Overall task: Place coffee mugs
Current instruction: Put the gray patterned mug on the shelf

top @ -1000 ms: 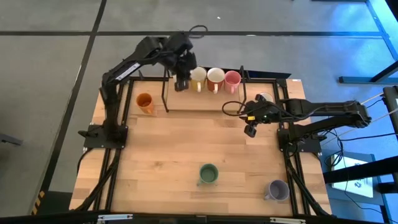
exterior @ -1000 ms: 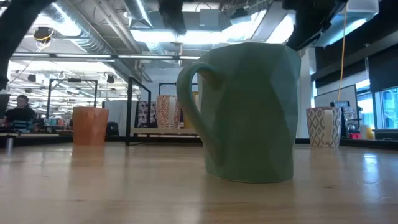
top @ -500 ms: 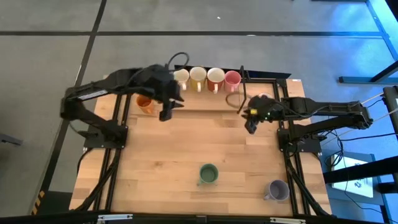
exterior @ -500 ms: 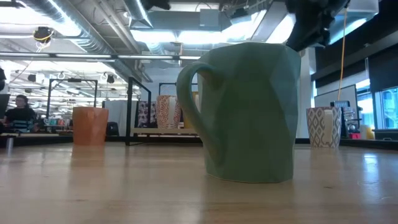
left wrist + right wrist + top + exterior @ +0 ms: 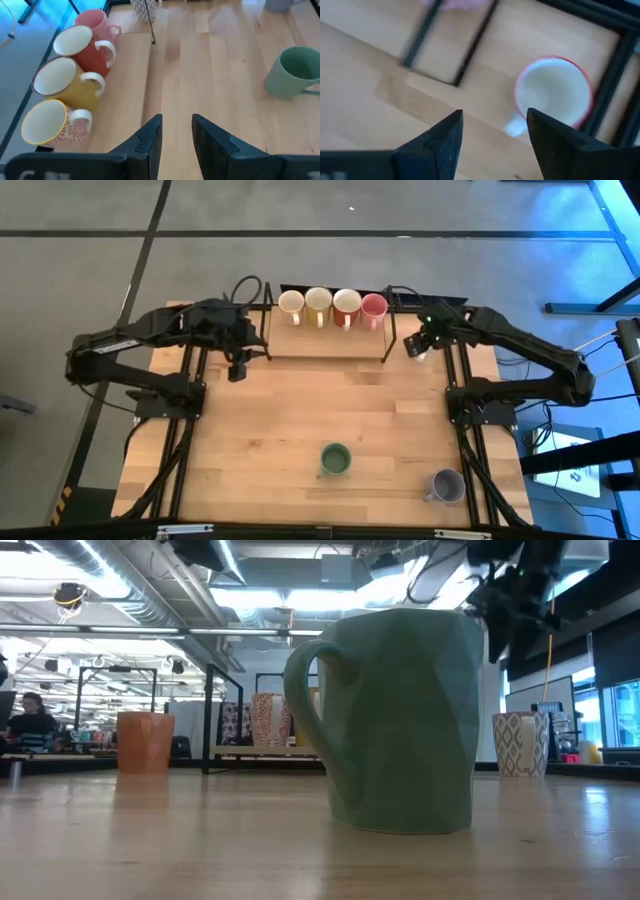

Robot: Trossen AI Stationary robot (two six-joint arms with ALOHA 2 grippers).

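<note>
The light wooden table fills the middle. Four round ceramic mugs line the black-framed shelf at top. A green mug and lavender mug stand lower. Left gripper is slightly open, right gripper about half open; both empty.

The wooden table carries a raised shelf at its back edge, between the two grippers, with four mugs in a row on it. A green mug and a lavender mug stand on the bare wood well away from both pairs of jaws. A red-rimmed white mug sits just beyond the right gripper's spread fingertips, and an orange mug stands under the left arm, behind the left gripper.
</note>
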